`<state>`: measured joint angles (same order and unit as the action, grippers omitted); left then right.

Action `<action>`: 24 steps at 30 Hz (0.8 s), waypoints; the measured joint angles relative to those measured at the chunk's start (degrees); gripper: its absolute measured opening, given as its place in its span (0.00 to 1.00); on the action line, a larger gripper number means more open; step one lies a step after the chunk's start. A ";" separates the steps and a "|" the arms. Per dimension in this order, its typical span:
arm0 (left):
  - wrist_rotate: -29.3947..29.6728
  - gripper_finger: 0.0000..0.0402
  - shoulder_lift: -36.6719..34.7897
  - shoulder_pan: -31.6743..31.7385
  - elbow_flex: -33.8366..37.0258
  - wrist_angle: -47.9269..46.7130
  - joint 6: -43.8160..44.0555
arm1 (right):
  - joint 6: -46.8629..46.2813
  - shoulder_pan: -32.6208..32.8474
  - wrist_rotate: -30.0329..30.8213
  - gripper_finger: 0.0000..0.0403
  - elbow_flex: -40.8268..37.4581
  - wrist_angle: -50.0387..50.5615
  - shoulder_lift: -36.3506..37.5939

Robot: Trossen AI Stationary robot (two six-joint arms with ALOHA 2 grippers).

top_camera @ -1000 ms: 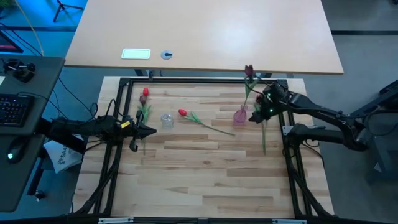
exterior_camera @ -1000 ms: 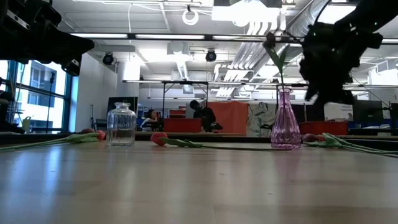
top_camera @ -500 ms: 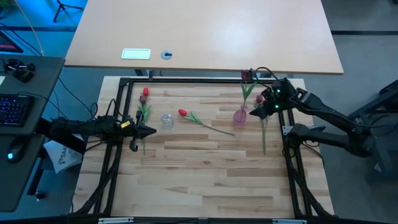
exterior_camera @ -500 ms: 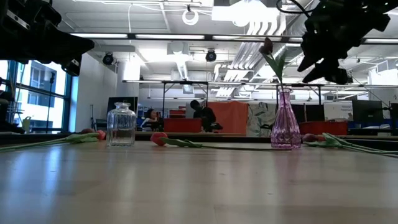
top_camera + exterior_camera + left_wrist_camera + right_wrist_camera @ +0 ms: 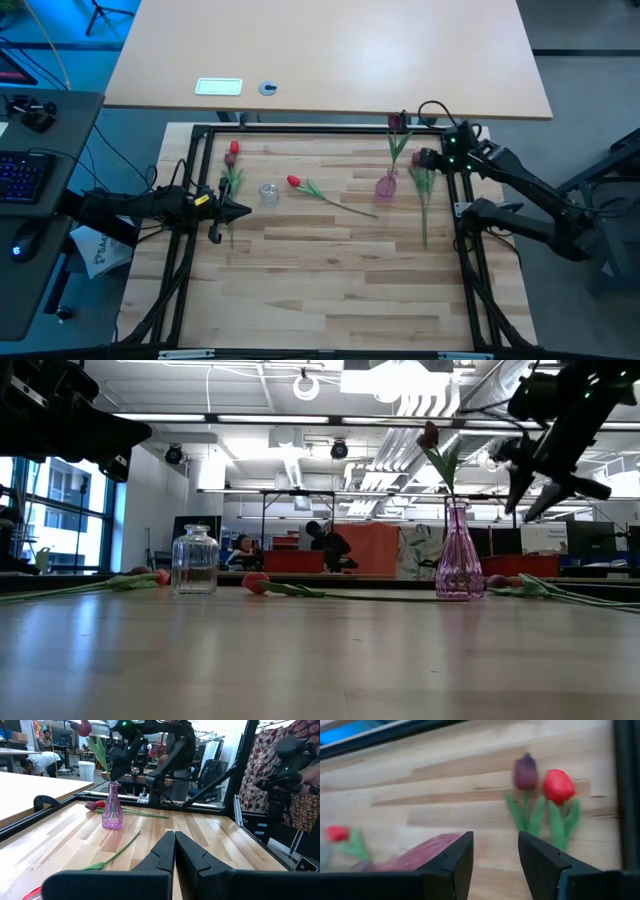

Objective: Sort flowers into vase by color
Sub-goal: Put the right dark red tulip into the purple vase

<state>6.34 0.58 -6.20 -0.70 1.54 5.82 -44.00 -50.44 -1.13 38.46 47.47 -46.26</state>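
Observation:
A pink vase stands on the table with one maroon tulip in it, its stem leaning on the rim. My right gripper hovers open to the right of the vase and holds nothing. Its wrist view looks down on a maroon tulip and a red tulip lying side by side. A red tulip lies mid-table beside a clear jar. Two more tulips lie at the left. My left gripper waits, shut, at the left edge.
A black frame borders the wooden table. The stems of the right-hand pair run toward the near edge. The near half of the table is bare wood. In the low view the jar and vase stand well apart.
My right gripper has drawn back from the pink vase toward the table's far right corner and risen. The maroon tulip has stayed in the vase, its head sinking a little and leaning. My left arm has kept still.

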 joint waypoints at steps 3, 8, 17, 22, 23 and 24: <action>0.01 0.00 0.00 0.00 -0.01 0.00 0.00 | -1.03 -2.68 0.44 0.37 -0.87 -1.68 -3.67; 0.00 0.00 0.00 -0.01 0.00 -0.02 0.00 | -1.06 -9.44 -2.36 0.37 -1.05 -3.91 -10.70; 0.00 0.00 0.01 0.00 0.00 -0.02 0.00 | 6.14 -11.12 -13.48 0.37 -1.05 0.56 -18.96; 0.01 0.00 0.02 -0.01 -0.01 -0.02 0.00 | 6.56 -7.60 -10.18 0.37 -1.05 1.54 -20.09; 0.01 0.00 0.02 -0.02 -0.01 -0.02 0.00 | 6.61 -6.89 -9.06 0.37 -1.05 1.59 -20.43; 0.01 0.00 0.02 0.00 -0.01 0.00 0.00 | 6.81 -6.30 -8.53 0.37 -1.05 1.64 -20.93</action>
<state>6.35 0.60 -6.20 -0.71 1.54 5.82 -37.19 -56.73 -9.66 37.41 49.11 -67.20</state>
